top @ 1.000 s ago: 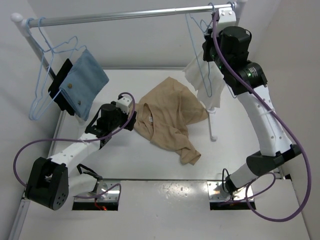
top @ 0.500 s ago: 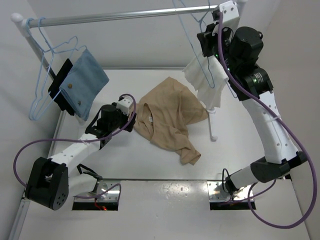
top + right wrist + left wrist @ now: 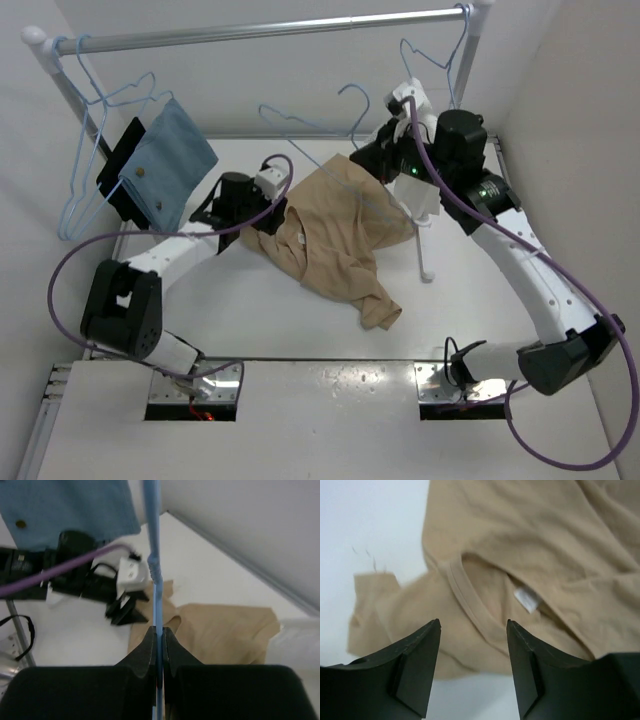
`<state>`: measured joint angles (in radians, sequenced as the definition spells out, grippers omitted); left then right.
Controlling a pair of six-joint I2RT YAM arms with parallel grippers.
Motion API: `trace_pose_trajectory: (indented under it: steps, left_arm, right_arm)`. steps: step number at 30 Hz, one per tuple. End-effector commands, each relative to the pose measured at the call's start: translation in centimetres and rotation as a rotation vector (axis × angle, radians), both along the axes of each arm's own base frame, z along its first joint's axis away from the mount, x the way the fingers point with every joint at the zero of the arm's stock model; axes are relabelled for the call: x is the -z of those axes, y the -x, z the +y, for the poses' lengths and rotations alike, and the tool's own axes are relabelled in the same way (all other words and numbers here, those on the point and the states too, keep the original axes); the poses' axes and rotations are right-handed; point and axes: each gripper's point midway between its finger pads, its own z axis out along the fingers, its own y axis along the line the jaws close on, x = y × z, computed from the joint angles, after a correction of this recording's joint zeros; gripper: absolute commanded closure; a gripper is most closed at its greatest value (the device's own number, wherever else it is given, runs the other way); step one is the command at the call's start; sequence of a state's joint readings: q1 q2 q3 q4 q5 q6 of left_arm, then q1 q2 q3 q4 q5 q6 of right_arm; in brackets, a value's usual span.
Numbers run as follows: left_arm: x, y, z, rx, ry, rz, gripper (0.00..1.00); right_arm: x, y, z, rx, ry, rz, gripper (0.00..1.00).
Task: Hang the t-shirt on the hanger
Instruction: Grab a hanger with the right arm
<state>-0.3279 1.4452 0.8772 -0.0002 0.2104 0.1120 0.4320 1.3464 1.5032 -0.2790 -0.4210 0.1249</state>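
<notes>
Two arms engaged. T-shirt [image 3: 335, 240] crumpled on table [image 3: 250, 320], centre: soft, light, limp, likely to bunch and slip off wire. Best hold: ribbed collar [image 3: 465, 597]. Left gripper [image 3: 472, 630] jaws spread just over it. Right gripper [image 3: 157, 636] pinching thin stiff hanger [image 3: 153, 530] near shirt's far edge.

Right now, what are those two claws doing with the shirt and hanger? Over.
Left gripper open, hovering over collar of t-shirt. Right gripper shut on hanger, aloft. Shirt not yet hung, crumpled on table. Nothing blocking collar.
</notes>
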Motion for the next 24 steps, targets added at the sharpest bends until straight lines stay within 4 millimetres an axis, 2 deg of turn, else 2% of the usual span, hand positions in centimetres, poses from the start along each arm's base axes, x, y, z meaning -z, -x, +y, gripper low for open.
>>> trace_pose_trajectory:
  steps: [1, 2, 3, 4, 6, 8, 9, 13, 14, 15, 18, 22, 24]
  left_arm:
    - [-0.9, -2.6, -2.1, 0.050, -0.018, 0.019, 0.39]
    - [-0.4, -2.8, -2.5, 0.052, -0.033, 0.035, 0.39]
    - [-0.3, -3.7, -2.2, 0.029, -0.060, 0.029, 0.41]
    - [0.9, -3.4, -2.4, 0.031, -0.080, 0.059, 0.41]
    - [2.4, -3.5, -2.8, 0.035, -0.098, 0.088, 0.41]
    - [3.7, -3.3, -3.1, 0.028, -0.118, 0.113, 0.36]
    - [4.7, -3.9, -2.9, 0.007, -0.140, 0.122, 0.34]
    - [6.1, -6.1, -2.6, -0.079, -0.160, 0.140, 0.36]
    - [6.5, -6.2, -2.4, -0.089, -0.171, 0.145, 0.36]
    - [6.0, -6.7, -2.4, -0.099, -0.170, 0.126, 0.36]
    - [6.6, -7.2, -1.7, -0.116, -0.210, 0.109, 0.37]
    - [7.9, -7.3, -1.6, -0.116, -0.232, 0.124, 0.48]
    - [7.6, -7.7, -1.2, -0.133, -0.221, 0.121, 0.60]
  right_arm:
    - [0.0, 1.4, 0.1, -0.017, -0.075, -0.015, 1.00]
    - [0.7, 1.4, -0.3, 0.010, -0.064, 0.003, 1.00]
    - [1.7, 0.8, -0.9, 0.056, -0.048, 0.024, 1.00]
    - [3.4, 0.7, -1.2, 0.076, -0.025, 0.065, 1.00]
    - [4.2, 0.3, -2.0, 0.135, -0.011, 0.072, 1.00]
    - [5.5, 0.3, -2.5, 0.160, 0.007, 0.096, 1.00]
    - [5.2, 0.2, -2.8, 0.178, 0.005, 0.087, 1.00]
    - [6.3, 0.3, -3.2, 0.200, 0.026, 0.116, 1.00]
    - [6.7, 0.3, -3.2, 0.200, 0.031, 0.124, 1.00]
    - [6.9, 0.4, -3.3, 0.200, 0.036, 0.132, 1.00]
    - [7.2, 0.5, -3.3, 0.201, 0.041, 0.141, 1.00]
    - [8.7, 0.9, -3.3, 0.192, 0.064, 0.184, 1.00]
    - [9.7, 1.3, -3.4, 0.197, 0.066, 0.227, 1.00]
